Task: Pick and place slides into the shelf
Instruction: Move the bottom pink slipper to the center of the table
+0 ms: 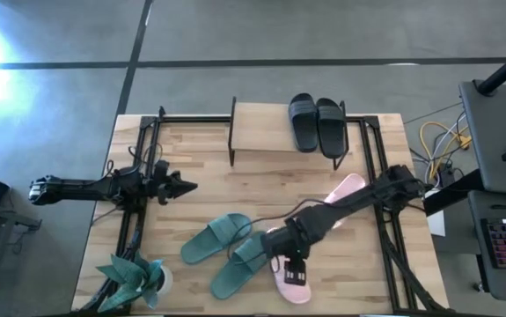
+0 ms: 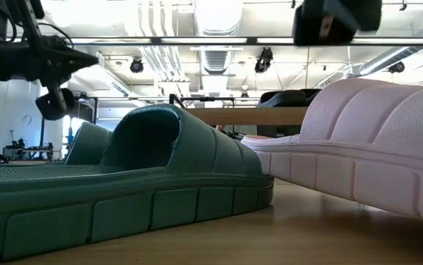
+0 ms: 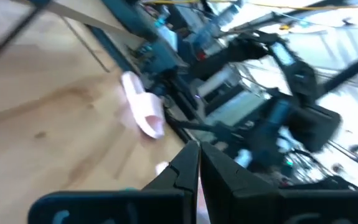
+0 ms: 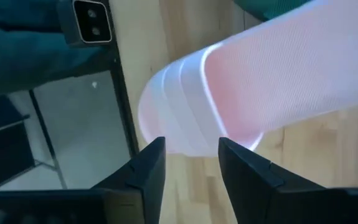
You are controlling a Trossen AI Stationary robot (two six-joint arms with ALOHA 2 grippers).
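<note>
On the tabletop (image 1: 191, 167) the right claw (image 1: 293, 267) hangs just over a light pink slide (image 1: 289, 283) near the front edge. Its two fingers (image 4: 142, 171) are spread apart, with the rounded end of this pink slide in front of them, and they pinch nothing. The second pink slide (image 1: 348, 187) lies farther back, partly under the right arm. Two dark green slides (image 1: 215, 238) lie side by side just left of the claw, the nearer one (image 1: 239, 266) touching or almost touching the pink one. The pair of black slides (image 1: 317, 122) already stands on the right end of the shelf (image 1: 261, 129) at the back of the tabletop. The left claw (image 1: 182, 187) waits at the left side, well apart from the slides, its fingers pressed together on nothing. A small green plant (image 1: 132, 276) stands at the front left corner.
</note>
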